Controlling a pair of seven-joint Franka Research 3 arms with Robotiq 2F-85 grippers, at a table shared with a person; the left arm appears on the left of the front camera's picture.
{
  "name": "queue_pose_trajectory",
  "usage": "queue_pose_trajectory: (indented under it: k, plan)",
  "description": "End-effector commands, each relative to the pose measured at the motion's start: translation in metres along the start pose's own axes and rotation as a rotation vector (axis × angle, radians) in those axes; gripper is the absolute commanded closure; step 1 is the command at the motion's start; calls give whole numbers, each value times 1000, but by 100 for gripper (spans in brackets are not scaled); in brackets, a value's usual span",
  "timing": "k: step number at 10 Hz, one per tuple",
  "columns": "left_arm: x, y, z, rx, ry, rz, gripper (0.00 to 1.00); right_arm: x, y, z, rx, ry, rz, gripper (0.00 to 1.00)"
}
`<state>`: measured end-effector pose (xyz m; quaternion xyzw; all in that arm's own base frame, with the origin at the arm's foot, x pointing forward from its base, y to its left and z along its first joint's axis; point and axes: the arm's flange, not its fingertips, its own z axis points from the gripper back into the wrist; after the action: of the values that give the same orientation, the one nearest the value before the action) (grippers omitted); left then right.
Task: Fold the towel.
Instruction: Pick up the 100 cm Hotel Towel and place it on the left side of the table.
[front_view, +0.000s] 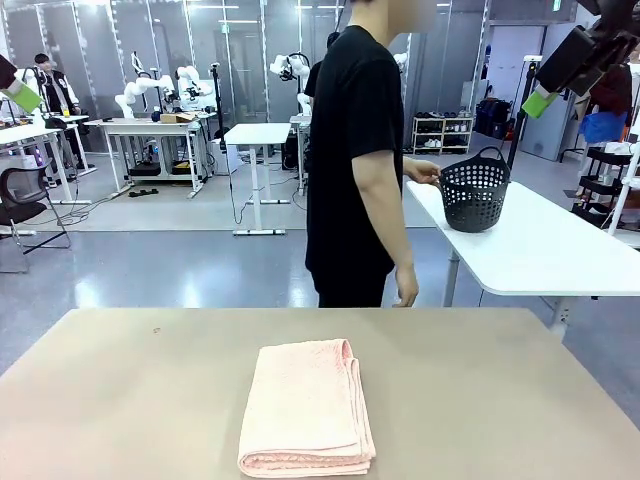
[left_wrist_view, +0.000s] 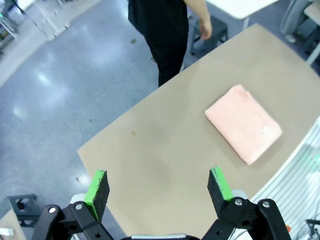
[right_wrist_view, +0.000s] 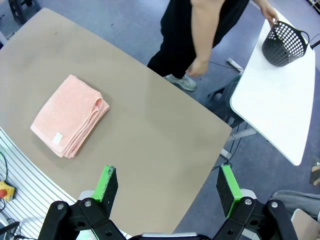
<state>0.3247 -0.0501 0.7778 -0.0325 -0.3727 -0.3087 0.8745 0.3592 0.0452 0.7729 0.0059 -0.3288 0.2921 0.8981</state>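
Note:
The salmon-pink towel (front_view: 307, 408) lies folded into a thick rectangle on the tan table, near its front edge and a little left of centre. From the left wrist the towel (left_wrist_view: 243, 123) shows its small white tag, and the towel (right_wrist_view: 69, 115) appears again from the right wrist with stacked layers along one side. My left gripper (left_wrist_view: 158, 188) hangs open high above the table's left part. High over the right side, my right gripper (right_wrist_view: 168, 188) is open too. Nothing sits between either pair of fingers. Both are raised at the top corners of the front view, left gripper (front_view: 18, 92) and right gripper (front_view: 545, 97).
A person in a black shirt (front_view: 355, 150) stands at the far edge of the tan table (front_view: 480, 400), one hand on a dark perforated basket (front_view: 474, 195) that rests on a white table (front_view: 560, 250) behind.

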Motion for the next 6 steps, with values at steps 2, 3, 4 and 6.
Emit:
queue_pose_trajectory:
  k: [2,3,4,6]
  plan:
    - [-16,-13,-48,-53,28,246,0,-1,0,-1,-2,2,-1,0]
    - [-32,-27,-71,-82,52,277,0,-1,0,-1,-2,2,-1,0]
    - [-49,-42,-100,-105,84,309,0,-1,0,-1,-2,2,-1,0]
    - [-78,-71,-153,-128,125,374,0,-1,0,-1,-2,2,-1,0]
